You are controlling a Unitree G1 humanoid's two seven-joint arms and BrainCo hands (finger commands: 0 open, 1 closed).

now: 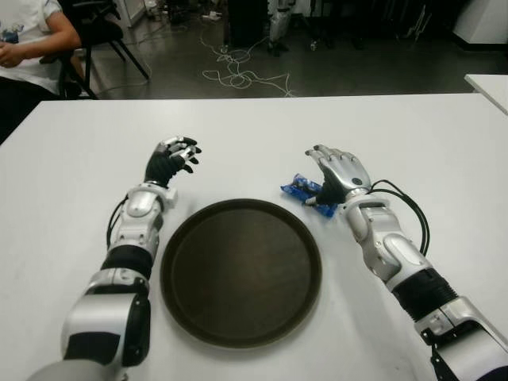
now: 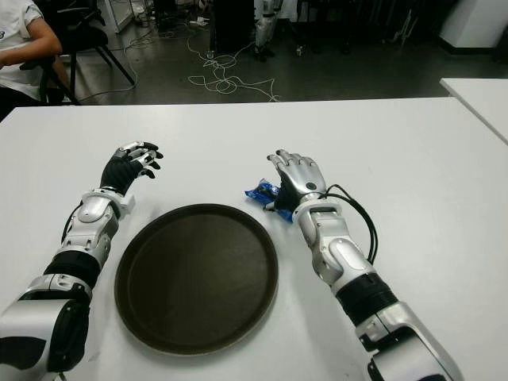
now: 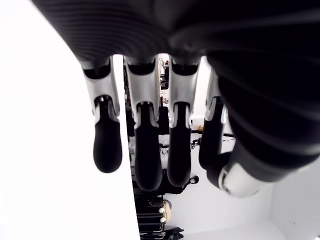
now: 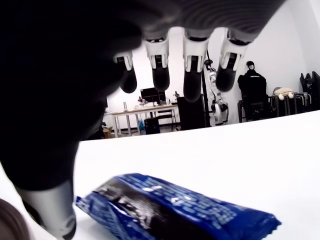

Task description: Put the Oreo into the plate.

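Observation:
A blue Oreo packet (image 1: 302, 190) lies flat on the white table (image 1: 254, 135), just beyond the right far rim of the round dark plate (image 1: 241, 270). My right hand (image 1: 337, 176) hovers over the packet's right end with fingers spread; in the right wrist view the Oreo packet (image 4: 170, 210) lies under the open fingers (image 4: 192, 75), untouched. My left hand (image 1: 172, 159) shows to the left of the plate's far rim, fingers loosely extended and holding nothing, as the left wrist view's fingers (image 3: 145, 145) confirm.
A seated person (image 1: 28, 40) is at the far left corner beyond the table. Cables (image 1: 238, 75) trail on the floor behind. Another white table's corner (image 1: 488, 83) shows at the far right.

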